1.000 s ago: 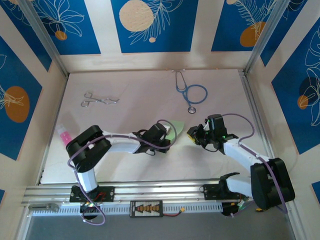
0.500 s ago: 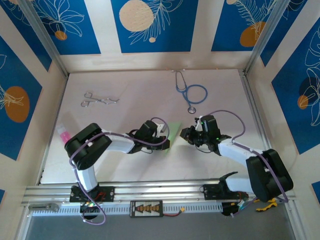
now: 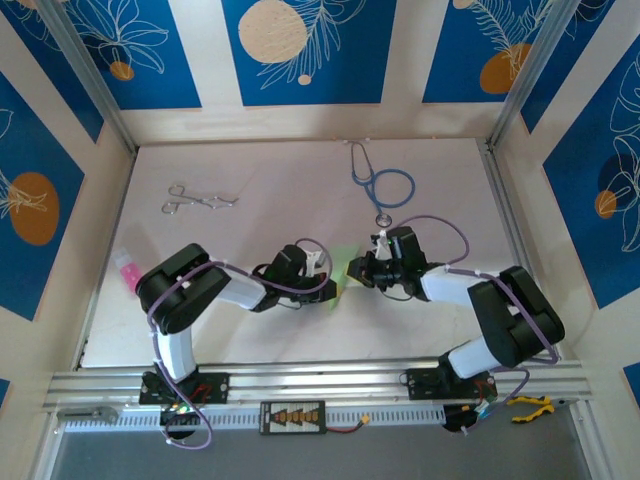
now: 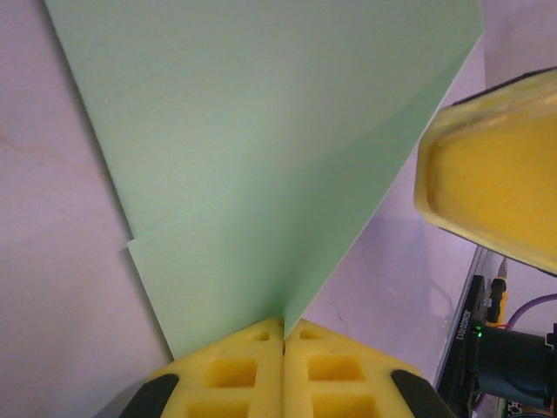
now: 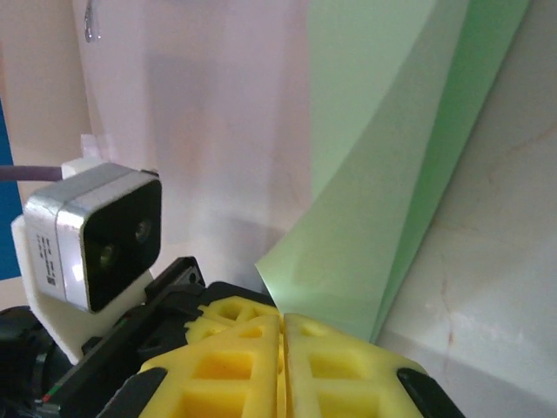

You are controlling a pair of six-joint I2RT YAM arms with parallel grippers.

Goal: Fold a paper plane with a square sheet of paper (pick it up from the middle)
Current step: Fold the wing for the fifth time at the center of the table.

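Square sheet of paper (image 4: pixel 261 157), pale green and folded over on itself, runs with its corner straight into my left pincer (image 4: pixel 284 329). My two yellow pads are pressed together there, with the paper pinched in the seam between them. One layer of the sheet lies over the other, and its edge crosses the sheet on a slant.

My right pincer (image 5: pixel 283 324) faces the left one from the other side. Its yellow pads are also pressed together, in front of the sheet, not gripping it. In that wrist view the black-and-silver camera (image 5: pixel 91 239) of my left wrist sits just beside my right fingers.

From above, the sheet shows as a narrow green strip near the middle of the table (image 3: pixel 270 170), between my two pincers, which nearly meet. The left pincer is on its left and the right one on its right.

Far and a little to the right, well apart from the sheet, lies a blue stethoscope (image 3: pixel 383 185). Metal forceps (image 3: pixel 200 199) lie at the far left. Something pink (image 3: pixel 127 270) stands at the table's left edge beside my left arm.
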